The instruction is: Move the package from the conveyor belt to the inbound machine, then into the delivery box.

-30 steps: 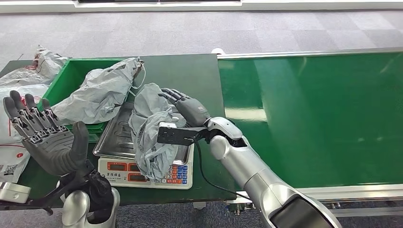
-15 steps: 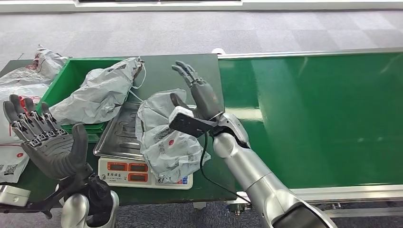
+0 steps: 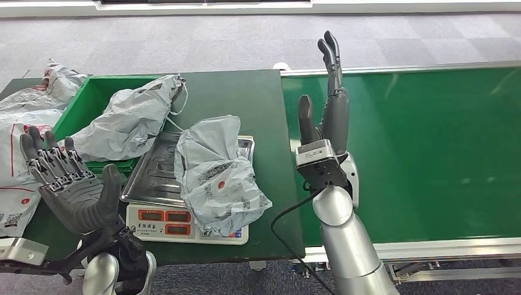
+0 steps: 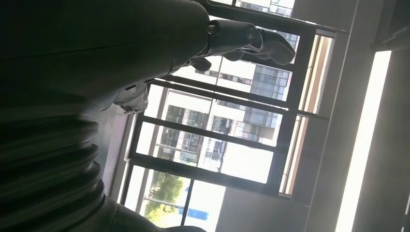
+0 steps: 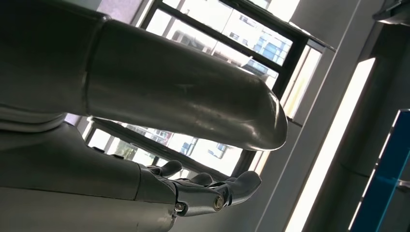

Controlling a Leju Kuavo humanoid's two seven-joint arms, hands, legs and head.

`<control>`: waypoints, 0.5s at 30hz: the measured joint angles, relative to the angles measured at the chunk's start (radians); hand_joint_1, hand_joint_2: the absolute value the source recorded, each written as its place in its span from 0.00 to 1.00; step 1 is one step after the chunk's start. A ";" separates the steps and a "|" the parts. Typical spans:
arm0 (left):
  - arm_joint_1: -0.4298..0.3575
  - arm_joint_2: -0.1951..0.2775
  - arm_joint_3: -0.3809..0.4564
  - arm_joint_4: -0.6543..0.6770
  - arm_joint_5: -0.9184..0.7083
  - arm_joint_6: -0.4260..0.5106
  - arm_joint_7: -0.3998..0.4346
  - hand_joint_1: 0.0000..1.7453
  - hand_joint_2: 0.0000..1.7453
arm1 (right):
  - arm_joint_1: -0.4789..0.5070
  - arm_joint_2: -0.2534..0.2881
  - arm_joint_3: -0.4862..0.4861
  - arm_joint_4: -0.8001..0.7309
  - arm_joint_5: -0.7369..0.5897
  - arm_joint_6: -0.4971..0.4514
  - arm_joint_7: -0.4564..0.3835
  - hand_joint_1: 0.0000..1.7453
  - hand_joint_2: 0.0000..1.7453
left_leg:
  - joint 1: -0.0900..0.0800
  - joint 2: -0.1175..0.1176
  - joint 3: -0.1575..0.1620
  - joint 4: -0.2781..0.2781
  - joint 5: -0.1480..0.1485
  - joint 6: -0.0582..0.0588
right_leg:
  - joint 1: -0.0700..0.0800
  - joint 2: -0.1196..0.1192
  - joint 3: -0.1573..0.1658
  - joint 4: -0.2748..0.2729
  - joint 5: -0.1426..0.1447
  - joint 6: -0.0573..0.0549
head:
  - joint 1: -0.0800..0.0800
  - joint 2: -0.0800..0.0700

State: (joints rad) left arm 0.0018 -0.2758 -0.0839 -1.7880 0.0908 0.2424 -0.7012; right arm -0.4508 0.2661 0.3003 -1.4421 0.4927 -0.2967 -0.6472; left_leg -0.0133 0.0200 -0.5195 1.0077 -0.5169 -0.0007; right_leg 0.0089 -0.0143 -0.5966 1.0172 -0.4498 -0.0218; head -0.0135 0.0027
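grey package (image 3: pixel 218 175) lying on the scale (image 3: pixel 184 218); right robot hand (image 3: pixel 329 110) released, raised over conveyor belt (image 3: pixel 418 147); left robot hand (image 3: pixel 70 187) released, empty.

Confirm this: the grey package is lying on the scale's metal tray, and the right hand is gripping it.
Not quite. The grey package does lie on the scale's metal tray, but the head view shows the right hand raised over the edge of the conveyor belt, fingers apart, holding nothing and clear of the package.
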 joint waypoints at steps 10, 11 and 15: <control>-0.014 0.013 -0.018 0.064 -0.106 0.017 0.033 0.00 1.00 | 0.034 -0.001 -0.023 -0.033 -0.002 -0.146 -0.034 0.00 0.25 | 0.000 -0.001 0.001 0.000 0.000 0.000 | 0.000 0.000 0.000 0.000 0.000 0.000 | 0.000 0.000; -0.025 0.022 -0.029 0.094 -0.159 0.017 0.061 0.00 1.00 | 0.047 -0.001 -0.025 -0.052 0.007 -0.208 -0.040 0.00 0.50 | 0.000 -0.002 0.000 0.000 0.000 0.000 | 0.000 -0.001 0.000 0.000 0.000 0.000 | 0.000 0.000; -0.113 0.063 -0.080 0.255 -0.437 -0.081 0.193 0.00 1.00 | 0.130 0.005 -0.028 -0.218 0.091 -0.384 -0.052 0.00 1.00 | -0.002 -0.002 0.000 0.000 0.000 0.000 | -0.001 -0.001 -0.001 0.000 0.000 0.000 | 0.000 0.000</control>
State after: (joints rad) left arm -0.1115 -0.2125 -0.1642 -1.5328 -0.3458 0.1615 -0.5079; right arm -0.3204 0.2714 0.2727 -1.6601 0.5836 -0.6804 -0.6990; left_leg -0.0149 0.0180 -0.5193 1.0079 -0.5166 -0.0006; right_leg 0.0081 -0.0155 -0.5974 1.0171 -0.4498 -0.0217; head -0.0135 0.0027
